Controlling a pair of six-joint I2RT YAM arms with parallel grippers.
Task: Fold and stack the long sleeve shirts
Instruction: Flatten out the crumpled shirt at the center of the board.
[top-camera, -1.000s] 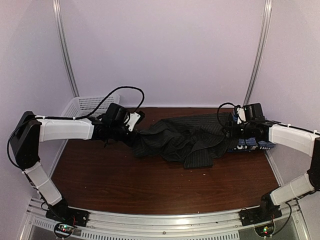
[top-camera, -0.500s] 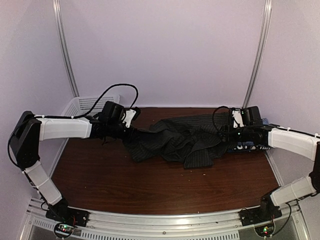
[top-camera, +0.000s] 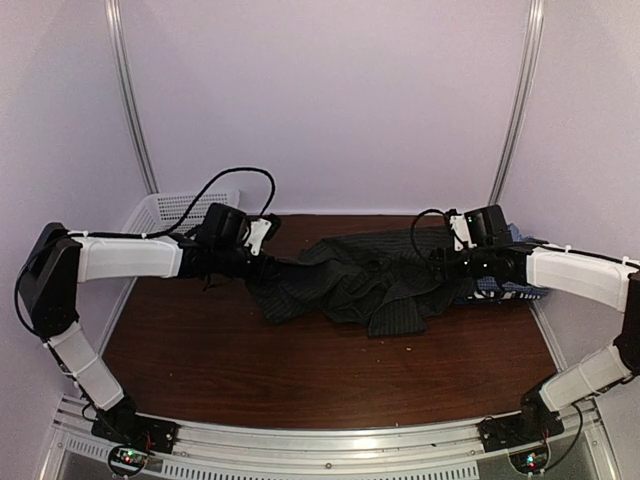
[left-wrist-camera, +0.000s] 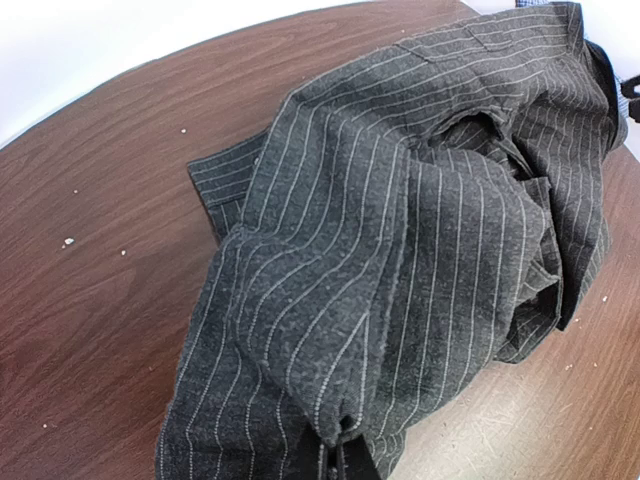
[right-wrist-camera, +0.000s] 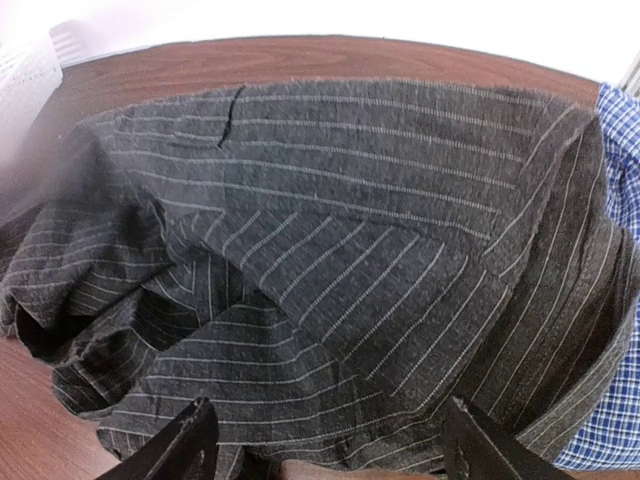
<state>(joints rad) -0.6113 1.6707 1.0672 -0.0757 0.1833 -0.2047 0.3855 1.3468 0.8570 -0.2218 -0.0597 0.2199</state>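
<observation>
The black shirt lies crumpled on the tabletop, toward the far side. At the shirt's left end our left gripper is pinched tight on a fold. At its right end our right gripper stands wide open, holding nothing, low over the cloth. We should close it on one edge layer only, then draw both ends apart evenly. A checked shirt lies under the right end; a basket stands beyond the left.
</observation>
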